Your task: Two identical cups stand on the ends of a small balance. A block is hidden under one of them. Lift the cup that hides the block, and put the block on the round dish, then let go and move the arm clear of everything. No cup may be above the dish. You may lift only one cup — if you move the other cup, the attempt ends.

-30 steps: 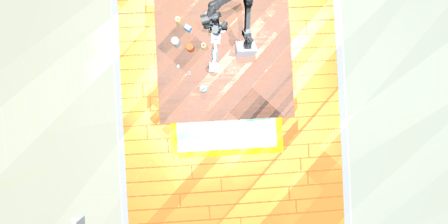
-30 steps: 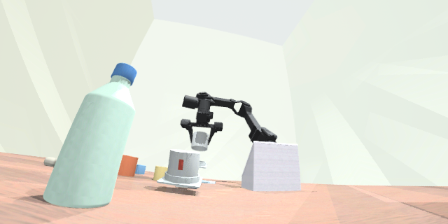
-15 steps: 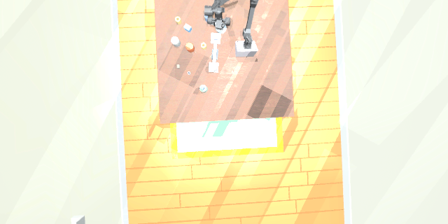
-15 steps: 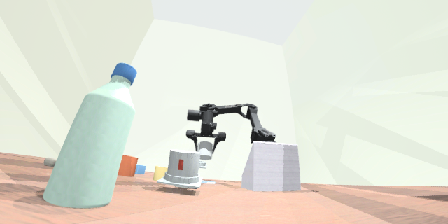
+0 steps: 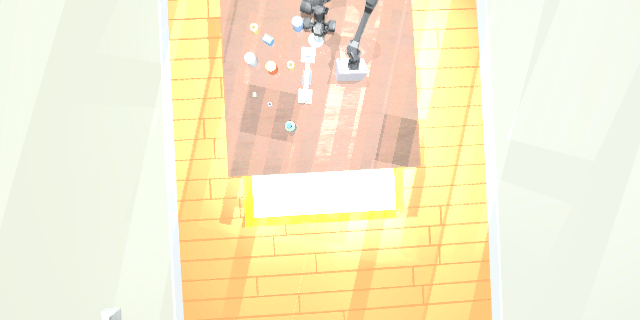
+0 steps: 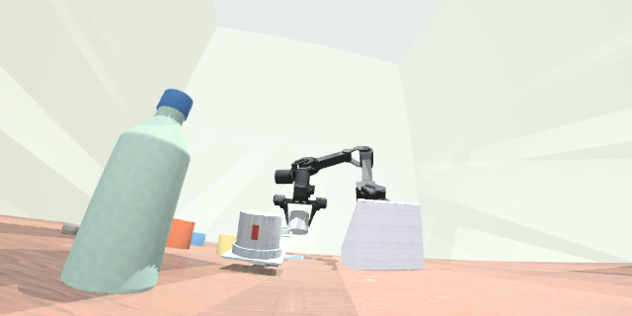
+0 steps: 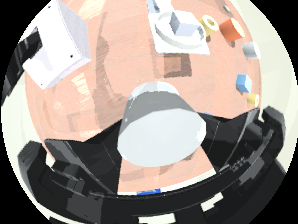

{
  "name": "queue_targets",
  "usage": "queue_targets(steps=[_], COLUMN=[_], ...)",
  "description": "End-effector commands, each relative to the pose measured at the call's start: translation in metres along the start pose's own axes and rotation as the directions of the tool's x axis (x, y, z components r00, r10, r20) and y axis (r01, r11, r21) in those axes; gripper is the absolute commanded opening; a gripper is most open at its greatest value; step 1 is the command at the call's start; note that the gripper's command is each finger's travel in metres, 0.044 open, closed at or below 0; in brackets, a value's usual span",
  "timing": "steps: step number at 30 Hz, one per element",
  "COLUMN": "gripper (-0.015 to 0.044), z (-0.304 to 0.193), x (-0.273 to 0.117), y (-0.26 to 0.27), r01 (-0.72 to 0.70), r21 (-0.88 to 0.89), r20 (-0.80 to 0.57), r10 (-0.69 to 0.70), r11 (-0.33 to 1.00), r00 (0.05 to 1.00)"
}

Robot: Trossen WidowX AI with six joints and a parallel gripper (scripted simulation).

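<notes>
My gripper [image 5: 318,36] [image 6: 299,219] [image 7: 156,117] is shut on a white upside-down cup [image 6: 298,223] [image 7: 160,142], held in the air just beyond one end of the balance [image 5: 307,77]. The pale grey-white block [image 7: 184,25] sits uncovered inside the round rim of that end's square plate [image 7: 162,48]. The other cup [image 6: 259,229], with a red mark in front, stands on the opposite end. A pale round edge shows behind the held cup in the wrist view; I cannot tell whether it is the dish, which I do not see clearly.
A green bottle [image 5: 290,126] [image 6: 128,207] stands beyond the opposite end. An orange cylinder [image 5: 271,67] [image 7: 232,30], a blue box [image 5: 268,40] [image 7: 243,83], yellow rings and a white cylinder [image 5: 250,59] stand to one side. A blue-white object [image 5: 297,24] is beside the gripper.
</notes>
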State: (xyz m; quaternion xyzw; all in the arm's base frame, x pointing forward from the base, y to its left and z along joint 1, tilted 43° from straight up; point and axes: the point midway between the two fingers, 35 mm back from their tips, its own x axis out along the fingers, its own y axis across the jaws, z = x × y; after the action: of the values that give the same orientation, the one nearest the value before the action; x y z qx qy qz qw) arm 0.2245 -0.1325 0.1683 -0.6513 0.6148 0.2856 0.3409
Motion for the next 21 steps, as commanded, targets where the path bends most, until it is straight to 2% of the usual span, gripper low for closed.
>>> queue_targets(steps=[1, 21], gripper=[0.0000, 0.0000], z=[-0.010, -0.060], x=[0.005, 0.019], y=[0.011, 0.069], r01=[0.009, 0.016], r21=[-0.002, -0.026], r20=[0.000, -0.090], r10=[-0.009, -0.018], r11=[1.000, 1.000], r00=[1.000, 0.996])
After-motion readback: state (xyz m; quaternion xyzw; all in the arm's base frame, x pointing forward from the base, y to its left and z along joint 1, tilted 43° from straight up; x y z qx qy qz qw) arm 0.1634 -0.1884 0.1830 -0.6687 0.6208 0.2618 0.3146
